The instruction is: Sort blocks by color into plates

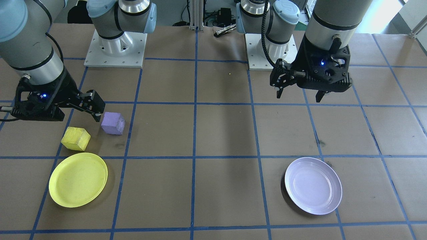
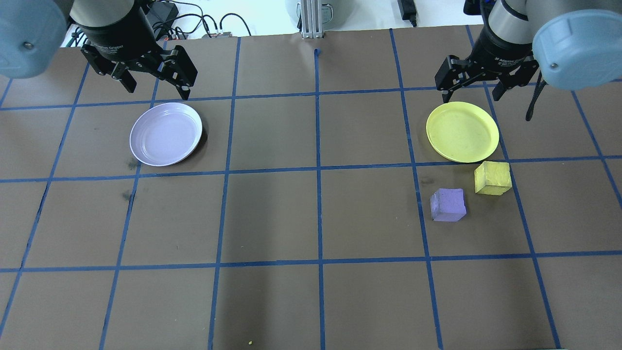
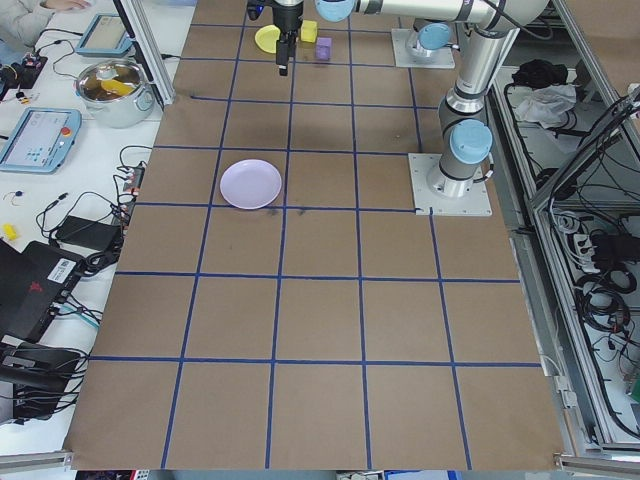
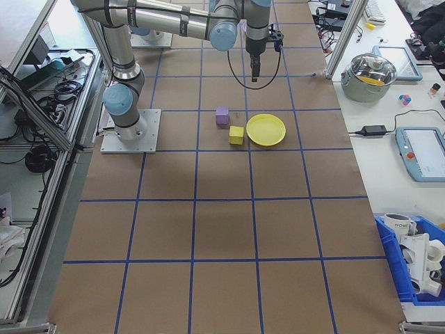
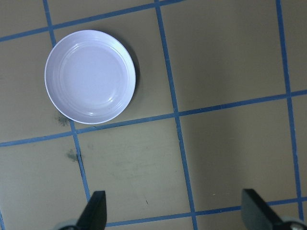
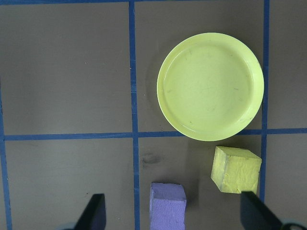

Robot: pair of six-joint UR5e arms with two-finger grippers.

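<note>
Hovering spread and empty: left end effector [image 2: 154, 78], right end effector [image 2: 474, 83]

An open steel pot [image 4: 374, 75] (something yellow inside) stands beside a tablet [image 4: 421, 152].

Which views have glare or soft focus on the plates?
Front-facing: window sheen on the lavender plate, and the table's top-right corner is washed out. Left wrist: faint highlight on that plate's rim, focus sharp. Right wrist: yellow plate evenly lit, no glare.
</note>
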